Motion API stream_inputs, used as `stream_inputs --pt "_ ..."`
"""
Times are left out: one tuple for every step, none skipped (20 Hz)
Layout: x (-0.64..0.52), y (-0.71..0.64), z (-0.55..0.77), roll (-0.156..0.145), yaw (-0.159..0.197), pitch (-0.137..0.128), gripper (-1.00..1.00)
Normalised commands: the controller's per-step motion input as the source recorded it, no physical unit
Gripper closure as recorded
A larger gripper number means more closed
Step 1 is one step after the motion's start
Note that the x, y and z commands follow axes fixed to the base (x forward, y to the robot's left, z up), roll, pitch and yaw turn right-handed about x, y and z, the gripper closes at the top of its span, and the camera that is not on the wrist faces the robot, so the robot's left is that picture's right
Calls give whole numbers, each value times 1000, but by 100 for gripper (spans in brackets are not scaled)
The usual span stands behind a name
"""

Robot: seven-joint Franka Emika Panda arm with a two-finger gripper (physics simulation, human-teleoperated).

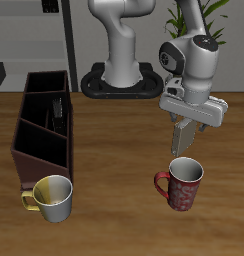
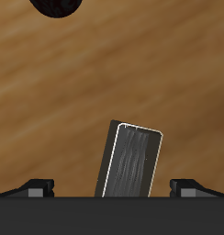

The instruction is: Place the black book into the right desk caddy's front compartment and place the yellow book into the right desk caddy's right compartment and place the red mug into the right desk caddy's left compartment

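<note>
My gripper (image 1: 184, 146) hangs over the table just behind the red mug (image 1: 180, 186), which stands upright with its handle to the side. In the wrist view the gripper (image 2: 114, 189) is open. Its fingertips (image 2: 37, 188) sit wide apart on either side of the yellow book (image 2: 132, 162), a thin book with a dull grey cover and pale edge; neither tip touches it. This book can be seen in the exterior view. The right desk caddy (image 1: 29, 135) stands at the far side of the table. The black book (image 1: 60, 108) is in its middle section.
A yellow-cream mug (image 1: 52, 197) stands just in front of the caddy, near the table's front edge. The robot's base (image 1: 119, 75) is at the back. A dark round shape (image 2: 57, 5) shows at the edge of the wrist view.
</note>
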Motion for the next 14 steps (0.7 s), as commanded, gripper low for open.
stream_inputs --pt "0 73 -247 86 -22 49 -100" --pt "-5 67 -310 120 -27 100 -100" --pt "-72 40 -232 29 -49 50 100" --pt "-79 121 -139 118 -24 6 100" --pt "49 5 3 0 0 0 100" --pt "-88 -11 -149 42 -42 24 100" --pt "-64 -94 -128 3 -63 59 100" --pt "-99 14 12 20 27 -34 100" --pt "-117 -78 13 53 40 -53 100" --pt "20 -79 33 5 -9 6 100" --pt "-49 -132 110 12 1 -7 100" --pt "-179 -244 280 38 11 -63 100" --pt "11 -120 89 -9 13 -35 100" --pt "-152 -408 345 -15 7 -35 100"
